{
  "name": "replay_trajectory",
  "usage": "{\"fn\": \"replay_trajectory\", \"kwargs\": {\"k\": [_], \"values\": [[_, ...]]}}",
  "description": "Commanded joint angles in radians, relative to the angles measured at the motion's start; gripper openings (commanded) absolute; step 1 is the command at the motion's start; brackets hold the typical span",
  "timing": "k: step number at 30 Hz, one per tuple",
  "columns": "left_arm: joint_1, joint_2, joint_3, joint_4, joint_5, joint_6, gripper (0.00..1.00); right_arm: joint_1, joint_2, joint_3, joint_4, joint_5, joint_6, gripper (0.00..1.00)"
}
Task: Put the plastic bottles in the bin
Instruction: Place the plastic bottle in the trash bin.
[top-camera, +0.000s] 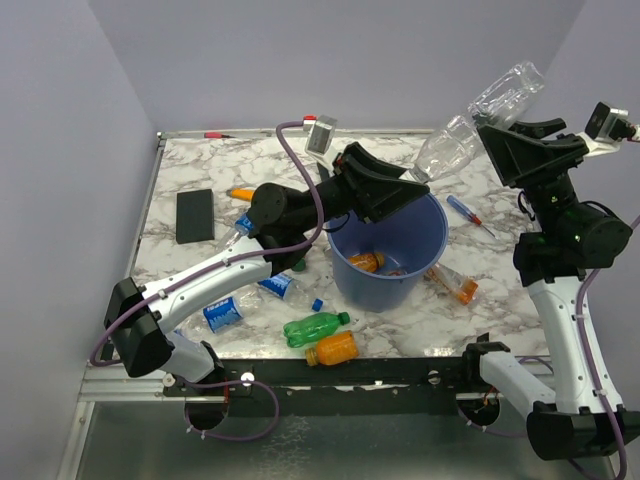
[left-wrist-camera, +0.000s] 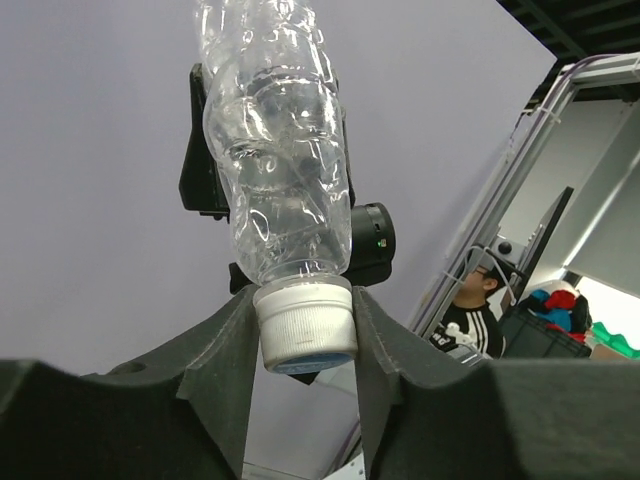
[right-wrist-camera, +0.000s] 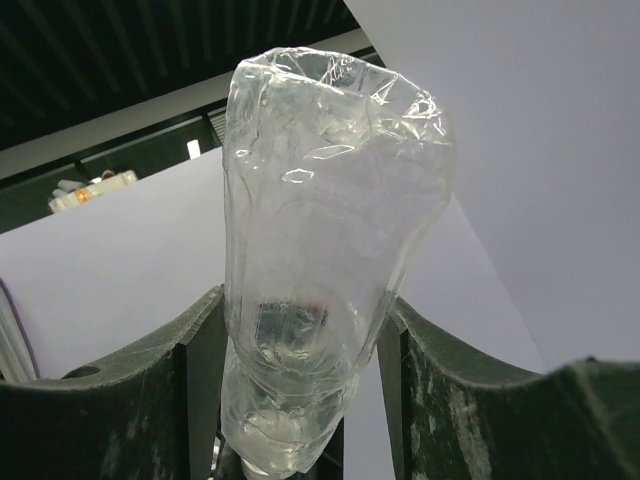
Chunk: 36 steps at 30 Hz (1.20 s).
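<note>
Bottle (top-camera: 478, 118), clear, crinkled — ribbed cap (left-wrist-camera: 305, 325) pinched by left claw (top-camera: 420, 178), body clamped by right claw (top-camera: 490, 130)

A blue bin (top-camera: 395, 275) stands on the marble table (top-camera: 250, 160). A green bottle (top-camera: 315, 327) and an orange bottle (top-camera: 333, 348) lie near its front edge.

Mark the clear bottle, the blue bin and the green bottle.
clear bottle (left-wrist-camera: 305, 325), left wrist view, on its white cap.
blue bin (top-camera: 388, 290), top external view, on its near outer wall.
green bottle (top-camera: 312, 328), top external view, mid-body.
</note>
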Motion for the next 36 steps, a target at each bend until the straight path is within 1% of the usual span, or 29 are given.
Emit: {"fn": "replay_trajectory", "kwargs": {"k": [1, 3, 4, 5, 7, 8, 9, 12, 13, 14, 16, 18, 22, 23, 27, 30, 32, 34, 36], "values": [[-0.005, -0.033, 0.004, 0.017, -0.011, 0.028, 0.36, 0.005, -0.022, -0.005, -0.050, -0.051, -0.052, 0.38], [-0.005, -0.042, -0.001, 0.010, -0.021, 0.043, 0.28, 0.005, -0.027, -0.006, -0.064, -0.063, -0.061, 0.38], [-0.005, -0.048, -0.003, 0.004, -0.026, 0.052, 0.22, 0.005, -0.029, -0.006, -0.072, -0.069, -0.066, 0.38], [-0.005, -0.052, -0.003, -0.005, -0.031, 0.067, 0.17, 0.005, -0.032, -0.005, -0.082, -0.077, -0.072, 0.38], [-0.004, -0.066, -0.002, -0.035, -0.044, 0.097, 0.01, 0.005, -0.042, 0.000, -0.118, -0.088, -0.093, 0.40], [-0.004, -0.073, -0.001, -0.057, -0.055, 0.117, 0.00, 0.005, -0.046, 0.003, -0.144, -0.092, -0.110, 0.43], [-0.004, -0.084, -0.001, -0.086, -0.069, 0.144, 0.00, 0.005, -0.050, 0.007, -0.172, -0.099, -0.122, 0.51], [-0.002, -0.122, 0.014, -0.211, -0.100, 0.252, 0.00, 0.005, -0.055, 0.043, -0.280, -0.134, -0.168, 0.87], [-0.001, -0.136, 0.024, -0.263, -0.114, 0.292, 0.00, 0.005, -0.060, 0.059, -0.339, -0.137, -0.193, 0.96], [0.003, -0.150, 0.034, -0.322, -0.133, 0.332, 0.00, 0.005, -0.065, 0.076, -0.397, -0.133, -0.225, 0.99], [0.013, -0.188, 0.056, -0.428, -0.164, 0.402, 0.00, 0.005, -0.082, 0.102, -0.496, -0.121, -0.284, 1.00], [0.037, -0.220, 0.074, -0.523, -0.166, 0.466, 0.00, 0.005, -0.099, 0.121, -0.577, -0.106, -0.330, 1.00], [0.067, -0.286, 0.124, -0.761, -0.118, 0.628, 0.00, 0.006, -0.141, 0.174, -0.710, -0.082, -0.442, 1.00], [0.069, -0.300, 0.136, -0.816, -0.086, 0.676, 0.00, 0.006, -0.154, 0.191, -0.735, -0.076, -0.470, 1.00], [0.070, -0.375, 0.151, -1.010, -0.001, 0.839, 0.00, 0.013, -0.176, 0.281, -0.791, -0.081, -0.556, 1.00], [0.070, -0.439, 0.140, -1.124, 0.083, 0.957, 0.00, 0.040, -0.160, 0.358, -0.793, -0.140, -0.589, 1.00], [0.070, -0.475, 0.150, -1.198, 0.111, 1.028, 0.00, 0.069, -0.129, 0.428, -0.807, -0.180, -0.636, 1.00], [0.070, -0.489, 0.184, -1.286, 0.116, 1.078, 0.00, 0.111, -0.093, 0.530, -0.912, -0.189, -0.738, 1.00], [0.070, -0.483, 0.230, -1.346, 0.106, 1.096, 0.00, 0.166, -0.034, 0.639, -0.989, -0.201, -0.832, 1.00]]}}
